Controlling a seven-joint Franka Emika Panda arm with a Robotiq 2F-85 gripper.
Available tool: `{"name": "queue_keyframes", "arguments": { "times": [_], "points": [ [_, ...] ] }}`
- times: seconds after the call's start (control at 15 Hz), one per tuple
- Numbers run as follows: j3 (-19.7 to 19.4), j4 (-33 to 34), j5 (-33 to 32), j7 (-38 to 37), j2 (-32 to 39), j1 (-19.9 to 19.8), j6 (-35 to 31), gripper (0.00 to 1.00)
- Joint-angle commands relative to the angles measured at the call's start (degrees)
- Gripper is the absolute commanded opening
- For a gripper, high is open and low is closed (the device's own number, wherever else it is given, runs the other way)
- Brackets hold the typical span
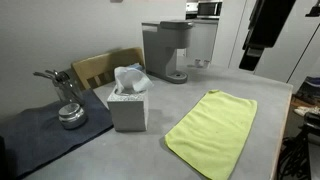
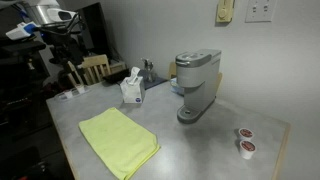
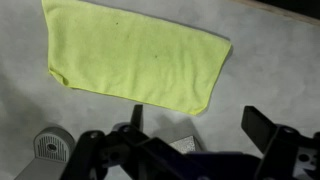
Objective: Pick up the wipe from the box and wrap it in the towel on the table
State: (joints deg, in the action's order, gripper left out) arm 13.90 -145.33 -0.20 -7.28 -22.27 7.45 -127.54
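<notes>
The small grey box (image 1: 128, 110) stands on the grey table (image 1: 180, 100), with the white wipe (image 1: 130, 78) poking from its top; both also show in an exterior view, the box (image 2: 132, 94) and wipe (image 2: 134, 75). The yellow-green towel (image 1: 212, 130) lies flat beside the box, and appears again as the towel (image 2: 118, 141) and in the wrist view as the towel (image 3: 135, 58). My gripper (image 3: 200, 125) hangs high above the table, open, with nothing between its fingers (image 3: 266, 126). It is well clear of the box and towel.
A tall grey coffee machine (image 1: 166, 50) stands behind the box. A dark grey mat (image 1: 45, 135) with a metal pot (image 1: 70, 115) lies to one side, a wooden chair (image 1: 105, 68) behind it. Two coffee pods (image 2: 244, 140) sit near a table corner.
</notes>
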Motion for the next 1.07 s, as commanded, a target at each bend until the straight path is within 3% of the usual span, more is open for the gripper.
{"name": "queue_keyframes", "arguments": {
  "times": [0.0, 0.33, 0.6, 0.87, 0.93, 1.0],
  "points": [
    [-0.8, 0.1, -0.4, -0.3, 0.1, 0.9, 0.1, 1.0],
    [-0.4, 0.0, -1.4, -2.2, 1.0, 0.1, -2.3, 1.0],
    [0.8, -2.1, -5.2, -8.3, 3.3, -2.1, -19.5, 1.0],
    [3.7, -2.4, -13.3, -20.0, 8.0, -7.5, -38.2, 1.0],
    [1.8, -2.3, -9.8, -15.1, 4.9, -4.3, -31.4, 1.0],
    [2.1, -2.3, -10.3, -16.0, 5.8, -4.8, -32.9, 1.0]
  ]
}}
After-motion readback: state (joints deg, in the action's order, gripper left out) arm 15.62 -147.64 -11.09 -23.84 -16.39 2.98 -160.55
